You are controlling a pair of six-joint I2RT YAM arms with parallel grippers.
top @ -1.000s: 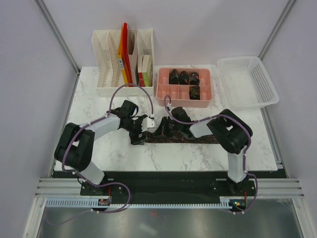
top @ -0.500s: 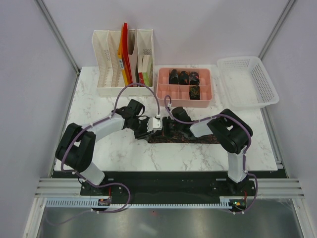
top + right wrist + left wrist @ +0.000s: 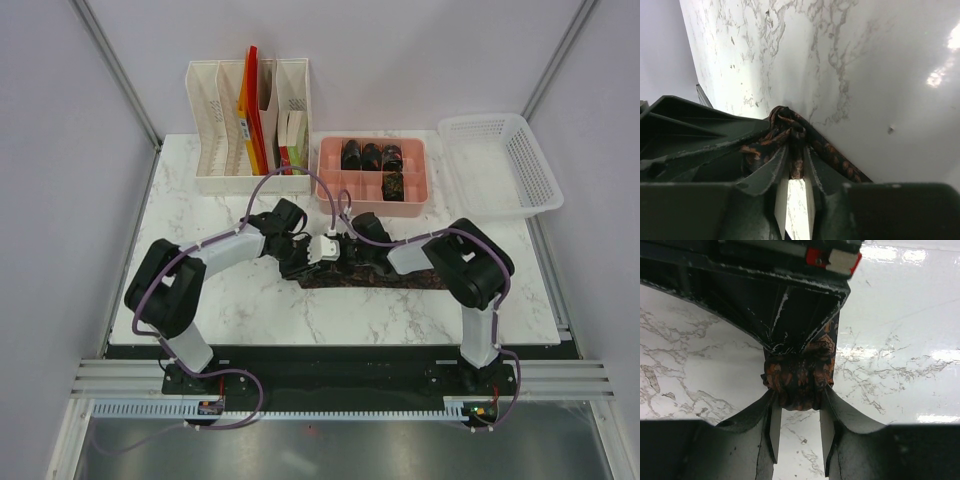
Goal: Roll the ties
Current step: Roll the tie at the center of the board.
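Left gripper (image 3: 799, 400) clenches dark reddish-patterned fabric tie (image 3: 800, 370); right gripper (image 3: 796, 161) unclear. Pink plastic tray (image 3: 333, 188), 12 o'clock, holds four rolls (image 3: 371, 156); white marble table (image 3: 250, 302) spreads toward 7.

Tie (image 3: 799, 380) dark, orange-red pattern; table (image 3: 890, 315) white marble.

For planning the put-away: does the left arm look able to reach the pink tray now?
Probably yes: the pink tray lies just behind the left pincer, with nothing standing between. But that pincer grips the tie by its roll, and the right pincer is at it too.
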